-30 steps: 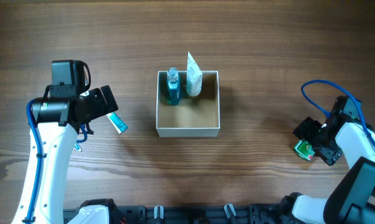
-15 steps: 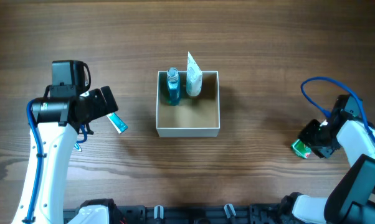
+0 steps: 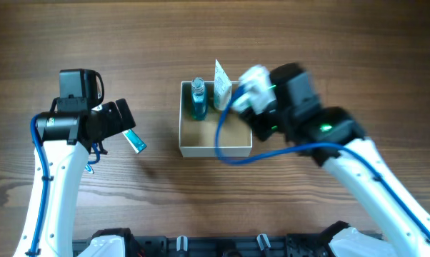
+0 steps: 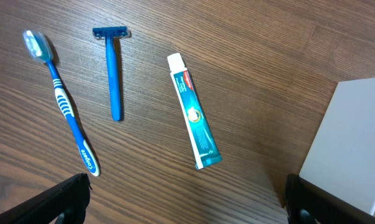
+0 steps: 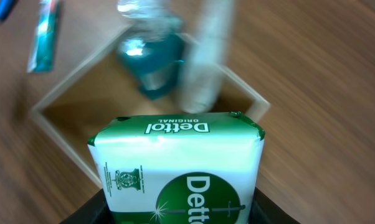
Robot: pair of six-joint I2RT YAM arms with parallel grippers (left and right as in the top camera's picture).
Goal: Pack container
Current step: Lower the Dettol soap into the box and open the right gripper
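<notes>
The container (image 3: 215, 150) is a square white box with a tan inside, at the table's middle. A blue bottle (image 3: 198, 100) and a white tube (image 3: 223, 89) stand along its far wall. My right gripper (image 3: 258, 96) hovers over its right edge, shut on a green-and-white Dettol soap bar (image 5: 178, 168). In the right wrist view the container (image 5: 56, 134), the bottle (image 5: 147, 62) and the tube (image 5: 206, 62) lie below the soap. My left gripper (image 3: 122, 118) is open, left of the box, over the toothpaste tube.
Left of the container lies a teal toothpaste tube (image 4: 194, 112), also in the overhead view (image 3: 136, 140). Further left are a blue razor (image 4: 114, 74) and a blue toothbrush (image 4: 63, 106). The container's white wall (image 4: 356, 143) shows beside the left gripper's right finger.
My right arm has swung from the table's far right to above the container's right edge, carrying the soap bar it closed on. The left arm has not moved.
</notes>
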